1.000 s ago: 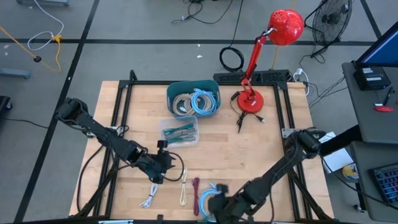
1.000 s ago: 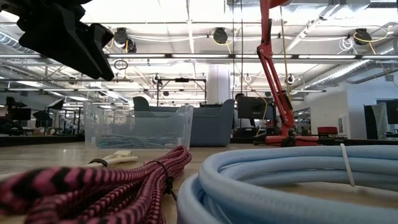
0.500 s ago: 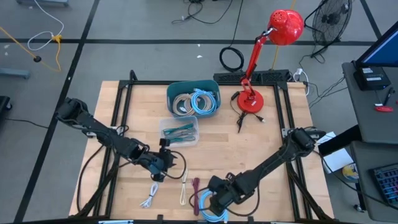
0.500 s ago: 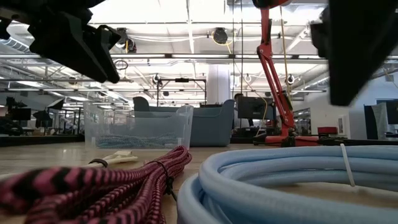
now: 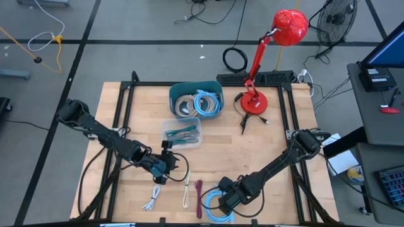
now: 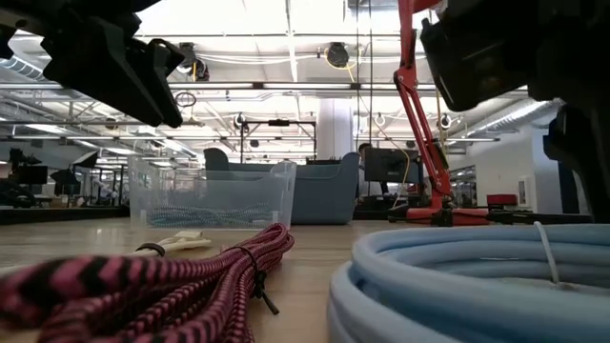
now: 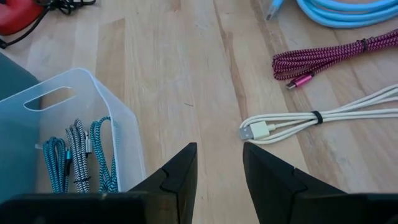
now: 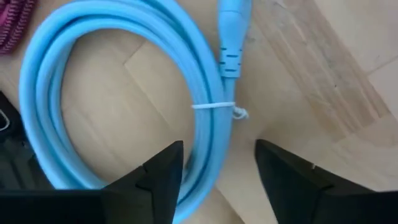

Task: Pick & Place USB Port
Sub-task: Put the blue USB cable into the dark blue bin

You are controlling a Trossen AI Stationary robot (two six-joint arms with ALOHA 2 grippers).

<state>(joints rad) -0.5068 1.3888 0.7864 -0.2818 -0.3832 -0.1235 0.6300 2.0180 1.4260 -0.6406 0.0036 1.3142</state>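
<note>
A red desk lamp stands at the table's far right. A teal bin holding coiled cables sits beside it. A floor fan stands beyond.

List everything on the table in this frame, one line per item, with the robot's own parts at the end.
Light blue cable coil: one, near table edge, under the right gripper.
Magenta braided cable: one, beside the blue coil.
White USB cables: two bundles, near edge, left of the magenta one.
Clear bin: one, table middle, holding teal cables.
Teal bin: one, far side, holding coiled cables.
Red desk lamp: one, far right.
Left gripper: open, empty, near the clear bin.
Right gripper: open, over the blue coil.
</note>
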